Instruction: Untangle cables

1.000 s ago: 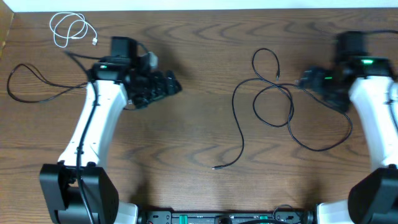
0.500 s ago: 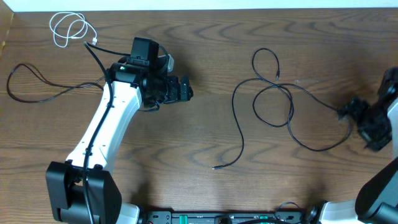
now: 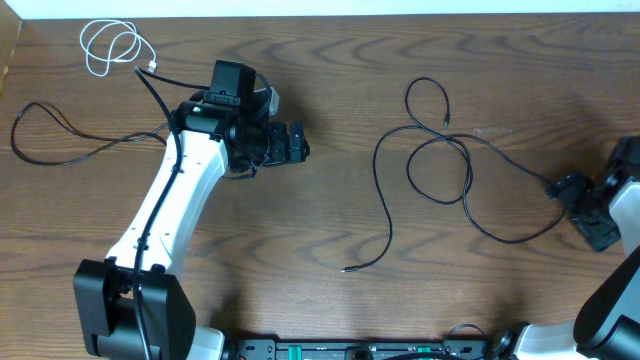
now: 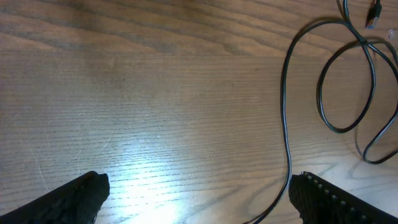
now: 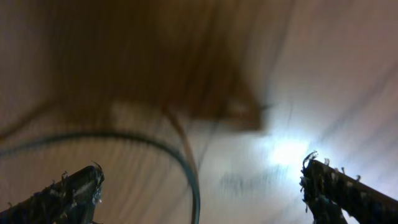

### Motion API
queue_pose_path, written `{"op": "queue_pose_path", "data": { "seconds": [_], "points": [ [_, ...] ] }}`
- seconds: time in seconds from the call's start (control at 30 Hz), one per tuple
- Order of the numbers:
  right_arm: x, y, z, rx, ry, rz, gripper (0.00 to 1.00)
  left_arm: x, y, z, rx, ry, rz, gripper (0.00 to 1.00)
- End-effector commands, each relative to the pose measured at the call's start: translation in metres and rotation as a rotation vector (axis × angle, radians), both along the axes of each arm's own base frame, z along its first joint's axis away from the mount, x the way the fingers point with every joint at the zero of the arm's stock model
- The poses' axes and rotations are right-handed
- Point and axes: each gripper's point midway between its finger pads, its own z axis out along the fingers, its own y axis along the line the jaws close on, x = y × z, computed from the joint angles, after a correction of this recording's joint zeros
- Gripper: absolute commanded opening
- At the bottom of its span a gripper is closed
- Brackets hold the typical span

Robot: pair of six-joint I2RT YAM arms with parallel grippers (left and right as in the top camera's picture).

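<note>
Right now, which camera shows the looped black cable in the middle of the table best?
Overhead: nearly all of the looped black cable shows there, sharp. Left wrist catches only some loops; right wrist gives just a blurred dark arc, maybe it.

A dark brown wooden table (image 3: 330,200) with wavy grain fills almost the whole overhead view. A narrow white strip (image 3: 330,7) runs along the top edge of that frame, and a paler tan sliver (image 3: 8,50) shows at the far upper left, too little to identify. In the left wrist view, a bright patch of glare (image 4: 143,180) lies on the wood at lower centre.
</note>
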Motion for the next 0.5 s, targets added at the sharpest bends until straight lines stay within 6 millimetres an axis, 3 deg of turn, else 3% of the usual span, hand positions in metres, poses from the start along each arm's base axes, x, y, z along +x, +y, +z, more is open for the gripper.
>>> {"op": "queue_pose_path", "data": {
  "seconds": [0.0,0.2,0.37,0.47],
  "points": [
    [0.005,-0.013,0.003,-0.063,-0.008,0.099,0.99,0.001,0.001,-0.002,0.012,-0.002,-0.009,0.98],
    [0.012,-0.011,0.003,-0.066,-0.034,0.137,0.99,0.001,0.001,-0.002,0.012,-0.002,-0.009,0.98],
    [0.024,0.017,0.001,0.042,-0.097,0.357,0.99,0.001,0.001,-0.002,0.012,-0.002,-0.009,0.98],
    [0.017,0.024,-0.006,0.066,-0.084,0.379,0.98,0.001,0.001,-0.002,0.012,-0.002,-0.009,0.98]
  ]
}}
